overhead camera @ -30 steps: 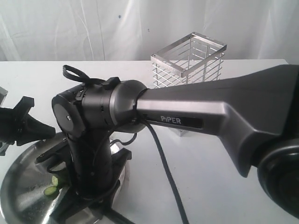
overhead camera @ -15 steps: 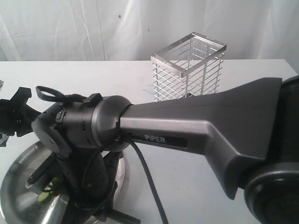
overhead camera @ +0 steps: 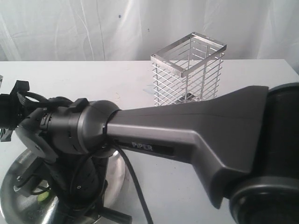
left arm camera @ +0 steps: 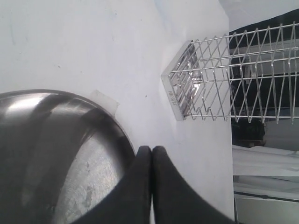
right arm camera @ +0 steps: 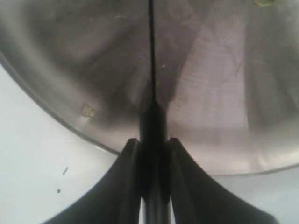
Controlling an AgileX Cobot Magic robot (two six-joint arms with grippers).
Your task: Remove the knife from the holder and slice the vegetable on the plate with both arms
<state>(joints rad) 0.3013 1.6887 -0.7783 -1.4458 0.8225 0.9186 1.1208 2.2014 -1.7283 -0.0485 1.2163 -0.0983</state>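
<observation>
**Desk:** What has moved since a second ago?

**Me:** On my exterior feed, the right arm (overhead camera: 187, 126), nearest the camera, has swung left and dropped. Its wrist now sits lower over the plate (overhead camera: 9, 186), and the "PiPER" lettering has slid down with it. A second ago I saw two pale slices of the vegetable beside that wrist. Now only one green bit (overhead camera: 42, 197) peeks out. The left arm (overhead camera: 10, 114) has drawn back toward the left edge. The holder (overhead camera: 189, 70) hasn't shifted.

**Desk:** And the claws?

**Me:** The right claw (right arm camera: 153, 142) is narrow, clamped on the handle of the knife (right arm camera: 151, 88). The blade runs edge-on straight out over the plate. Whether it touches the metal, I can't tell. The left claw (left arm camera: 152, 151) is pressed fully closed on nothing, with its tips at the plate's rim.

**Desk:** Give me the count, near to far.

**Me:** Two arms, two claws, one knife. One plate on the bench (overhead camera: 140, 79). My right wrist feed shows two small greenish scraps on it: one scrap (right arm camera: 87, 110) near the rim, another scrap (right arm camera: 261, 3) at the edge of the feed. The rest of the vegetable is hidden under the wrist. One pale tape tab (left arm camera: 105, 99) sits at the plate's rim. Beyond that, one holder stands upright on the bench, well apart from the plate. Farthest back hang white drapes (overhead camera: 70, 28).
</observation>
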